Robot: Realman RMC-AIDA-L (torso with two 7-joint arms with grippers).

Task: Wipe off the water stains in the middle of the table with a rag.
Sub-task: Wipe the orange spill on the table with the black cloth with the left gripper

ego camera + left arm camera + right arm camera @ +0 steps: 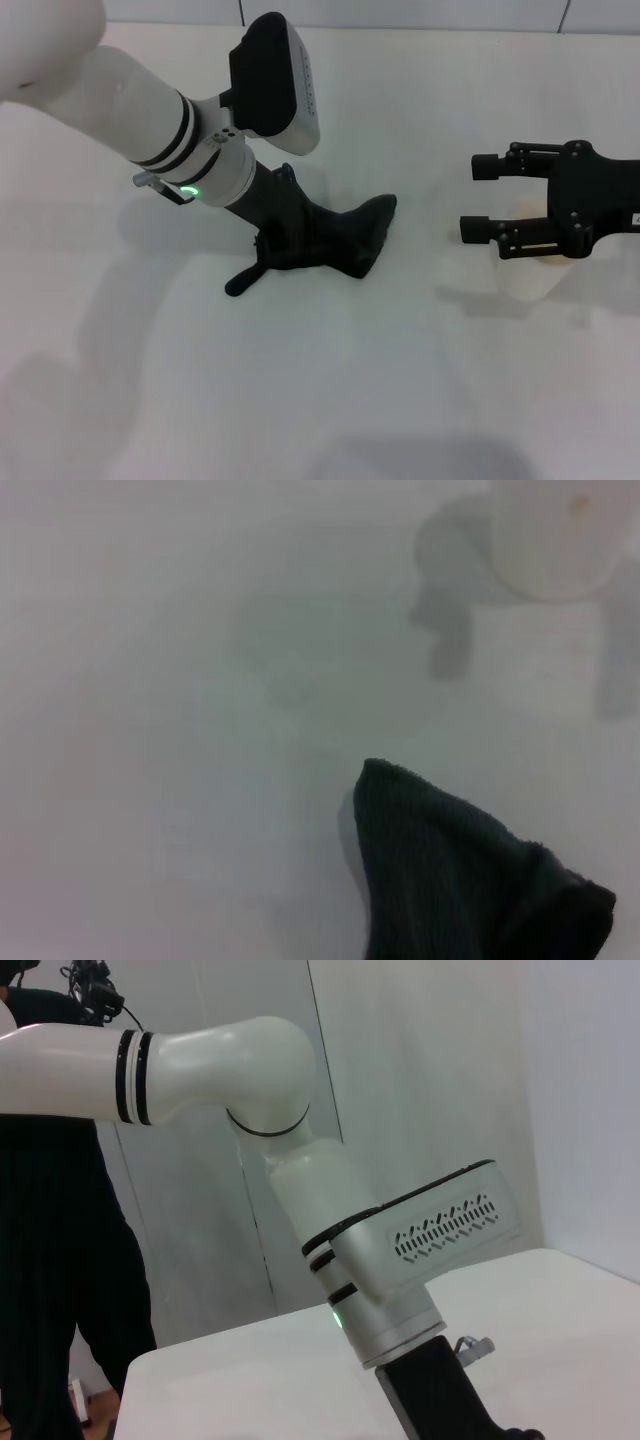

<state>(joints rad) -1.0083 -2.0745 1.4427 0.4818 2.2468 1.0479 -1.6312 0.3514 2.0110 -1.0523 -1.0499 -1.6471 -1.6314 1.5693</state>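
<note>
The dark rag (345,238) lies bunched on the white table (320,400), left of the middle, with a thin tab sticking out at its near left. My left gripper (285,240) comes down from the upper left and is shut on the rag, which hides its fingers. A corner of the rag also shows in the left wrist view (460,880). No orange-brown puddle shows on the table; the left wrist view has only an orange-brown spot on the white cup. My right gripper (480,197) is open and empty at the right, fingers pointing left, apart from the rag.
A white cup (535,278) stands on the table under my right gripper; it also shows in the left wrist view (555,535). A person in black (50,1260) stands off beside the table. A wall runs along the table's back edge.
</note>
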